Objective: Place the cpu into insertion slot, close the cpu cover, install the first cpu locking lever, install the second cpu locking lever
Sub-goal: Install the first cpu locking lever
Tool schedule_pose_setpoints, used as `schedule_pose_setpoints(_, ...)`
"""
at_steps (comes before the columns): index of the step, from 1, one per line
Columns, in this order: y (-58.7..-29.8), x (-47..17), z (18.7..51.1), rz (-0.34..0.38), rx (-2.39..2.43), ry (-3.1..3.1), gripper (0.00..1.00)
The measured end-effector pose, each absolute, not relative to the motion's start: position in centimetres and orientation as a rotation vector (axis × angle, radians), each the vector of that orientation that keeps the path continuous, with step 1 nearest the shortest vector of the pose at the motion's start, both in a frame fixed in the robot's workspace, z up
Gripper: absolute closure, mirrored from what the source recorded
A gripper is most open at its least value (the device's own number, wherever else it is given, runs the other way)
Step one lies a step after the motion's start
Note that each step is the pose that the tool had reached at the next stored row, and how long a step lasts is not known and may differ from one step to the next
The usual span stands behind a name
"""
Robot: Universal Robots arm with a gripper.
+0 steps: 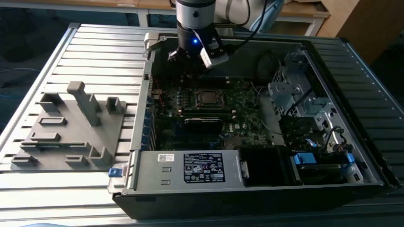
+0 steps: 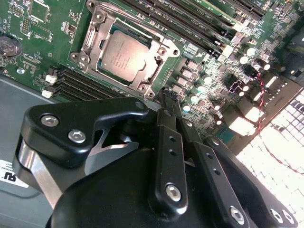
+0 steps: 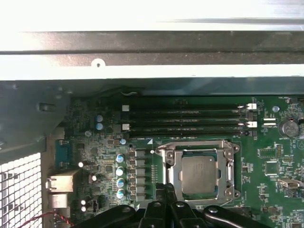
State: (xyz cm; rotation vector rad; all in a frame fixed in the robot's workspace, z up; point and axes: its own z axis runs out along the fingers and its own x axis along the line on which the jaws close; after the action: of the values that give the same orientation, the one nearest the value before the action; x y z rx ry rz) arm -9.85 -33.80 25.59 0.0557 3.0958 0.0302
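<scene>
The fingers (image 2: 164, 137), pressed together and empty, hung over the green board (image 2: 42, 42). In the exterior view the cpu (image 1: 207, 98), framed by the cpu cover (image 3: 173, 171), lay near, at their five o'clock.

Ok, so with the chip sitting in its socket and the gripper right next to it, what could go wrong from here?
The gripper, fingers shut, hangs close beside the metal cover; a slip downward could scrape it or the chip in its window. The small capacitors stand right by the gripper, so a sideways move might knock one. The memory slots run along the cover's far side, leaving little room to swing.
</scene>
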Motion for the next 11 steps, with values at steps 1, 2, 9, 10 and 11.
schedule_pose_setpoints(1,-33.8,-9.85,25.59,0.03,0.056,3.096,0.89)
schedule_pose_setpoints(2,-33.81,-9.85,25.6,0.03,0.055,3.096,0.89)
schedule_pose_setpoints(9,-33.89,-9.87,25.59,0.068,0.057,3.096,0.89)
schedule_pose_setpoints(10,-33.93,-9.87,25.6,0.083,0.057,3.096,0.89)
schedule_pose_setpoints(11,-33.97,-9.87,25.6,0.1,0.057,3.095,0.89)
